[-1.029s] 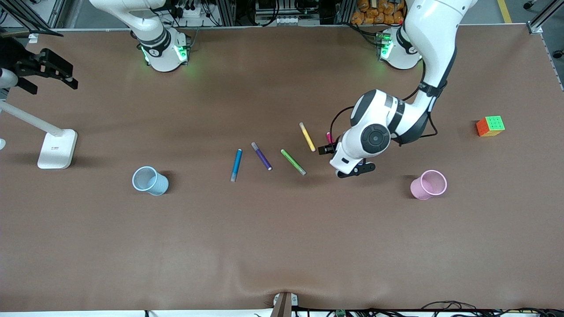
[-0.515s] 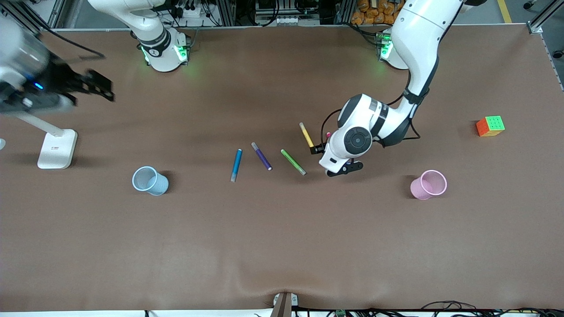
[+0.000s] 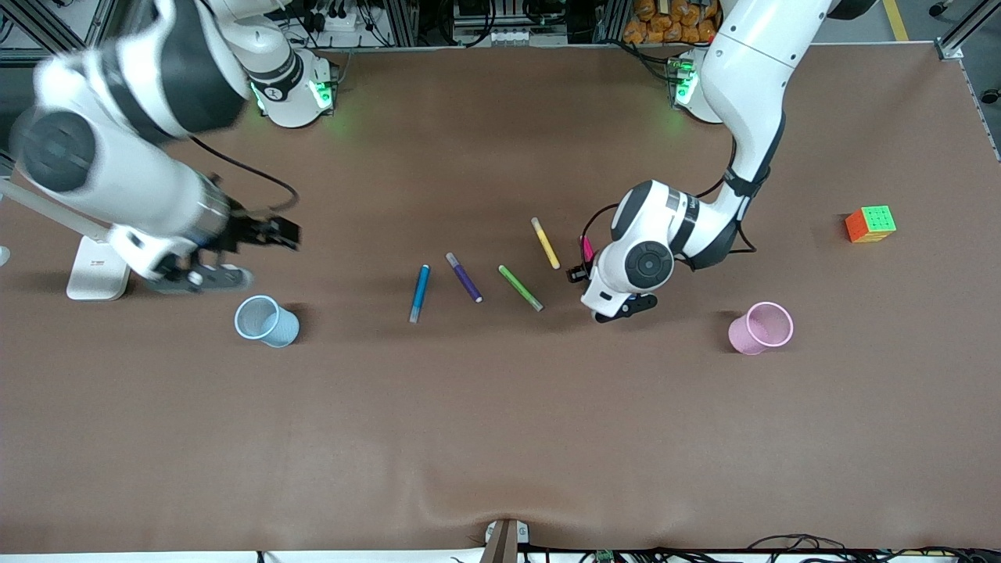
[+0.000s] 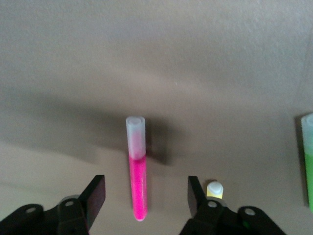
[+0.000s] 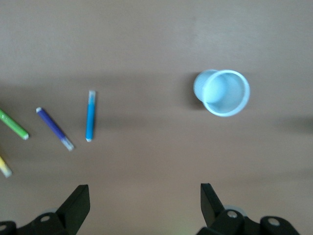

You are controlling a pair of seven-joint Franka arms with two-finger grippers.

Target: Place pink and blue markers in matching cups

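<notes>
Left wrist view gives us the relation that matters: the pink marker [image 4: 137, 169] lies flat on the table between the two fingers [image 4: 96, 196] of the left gripper [image 4: 146, 196], its long axis running straight away from the wrist, so the fingers sit on either side of its barrel. The jaws stand apart, touching nothing, with a gap on each side of the pen. We judge the closing stroke would cross the barrel at right angles, a sound line for a pinch.

From the front we see the left gripper [image 3: 618, 305] low over that pen, whose pink tip [image 3: 586, 249] shows just beside the wrist, close to the yellow pen [image 3: 545, 242]. The pink cup [image 3: 760, 328] stands upright toward the left arm's end of the table, well apart from the pen.

Our right gripper [image 3: 262, 234] hangs open over bare table beside the blue cup [image 3: 266, 320]; the blue marker [image 3: 419, 292] lies between that cup and the purple pen [image 3: 464, 277], with the green pen [image 3: 520, 287] next along.

The brown table cover [image 3: 500, 438] is flat, matte and mostly bare. A colour cube [image 3: 870, 224] and a white stand [image 3: 100, 264] sit well clear at either end.
</notes>
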